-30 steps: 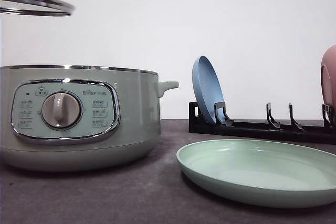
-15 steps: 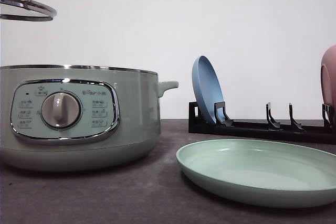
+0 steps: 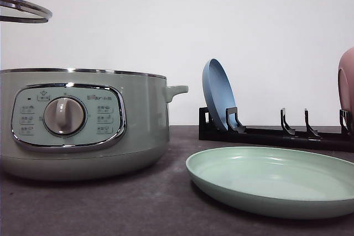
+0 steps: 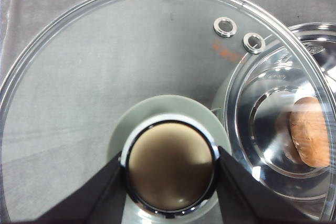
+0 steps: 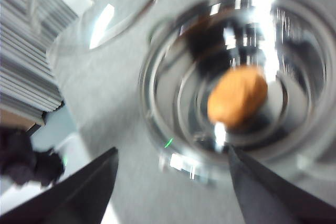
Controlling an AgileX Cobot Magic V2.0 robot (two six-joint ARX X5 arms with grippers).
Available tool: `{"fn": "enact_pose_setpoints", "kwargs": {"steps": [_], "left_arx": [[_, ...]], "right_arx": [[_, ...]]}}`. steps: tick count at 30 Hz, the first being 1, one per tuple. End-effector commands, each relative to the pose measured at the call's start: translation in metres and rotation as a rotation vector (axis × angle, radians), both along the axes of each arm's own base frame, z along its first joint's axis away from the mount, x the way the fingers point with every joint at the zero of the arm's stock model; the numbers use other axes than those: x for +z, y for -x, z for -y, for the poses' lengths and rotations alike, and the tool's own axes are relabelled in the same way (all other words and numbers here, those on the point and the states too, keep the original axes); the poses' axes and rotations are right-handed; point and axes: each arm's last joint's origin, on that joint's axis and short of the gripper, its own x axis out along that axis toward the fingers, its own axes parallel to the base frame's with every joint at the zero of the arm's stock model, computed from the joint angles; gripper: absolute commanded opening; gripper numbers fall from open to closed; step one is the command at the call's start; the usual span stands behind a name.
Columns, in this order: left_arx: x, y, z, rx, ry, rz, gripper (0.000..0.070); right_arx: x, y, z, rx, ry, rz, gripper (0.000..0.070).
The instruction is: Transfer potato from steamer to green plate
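Lid (image 3: 22, 8) drifted left; potato (image 5: 237, 96) uncovered

I see the orange-brown potato (image 5: 237, 96) lying inside the open steamer (image 3: 83, 122), a sage-green pot standing upright on the tabletop. The pale green plate (image 3: 274, 179) lies flat beside it, bare.

small logo on the steamer (image 3: 83, 120) control panel, button labels too small to read

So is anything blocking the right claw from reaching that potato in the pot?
Nothing visible. The glass lid is lifted off to the side by the left gripper, and the potato lies uncovered in the pot beneath the open right gripper.
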Motion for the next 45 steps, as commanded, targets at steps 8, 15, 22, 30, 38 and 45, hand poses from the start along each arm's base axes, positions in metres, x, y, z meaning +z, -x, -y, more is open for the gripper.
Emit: {"fn": "enact_pose_setpoints", "kwargs": {"steps": [8, 15, 22, 30, 38, 45], "left_arx": [[0.011, 0.002, -0.003, 0.007, -0.007, 0.069, 0.0001], [0.011, 0.002, -0.003, 0.011, -0.007, 0.069, 0.0001], [0.011, 0.002, -0.003, 0.011, -0.007, 0.069, 0.0001], [0.011, 0.002, -0.003, 0.011, -0.007, 0.068, 0.0001], [0.011, 0.003, -0.003, 0.011, -0.007, 0.065, 0.0001], [0.011, 0.003, -0.003, 0.011, -0.007, 0.064, 0.0001]], "right_arx": [[-0.019, -0.045, -0.066, -0.01, 0.061, 0.0, 0.0483], [-0.055, -0.064, -0.102, -0.07, 0.164, 0.027, 0.0484], [-0.092, -0.07, -0.126, -0.137, 0.274, 0.069, 0.049], [-0.121, -0.068, -0.142, -0.142, 0.351, 0.071, 0.0492], [-0.138, -0.067, -0.149, -0.151, 0.402, 0.07, 0.0493], [-0.146, -0.067, -0.152, -0.151, 0.425, 0.067, 0.0493]]}}
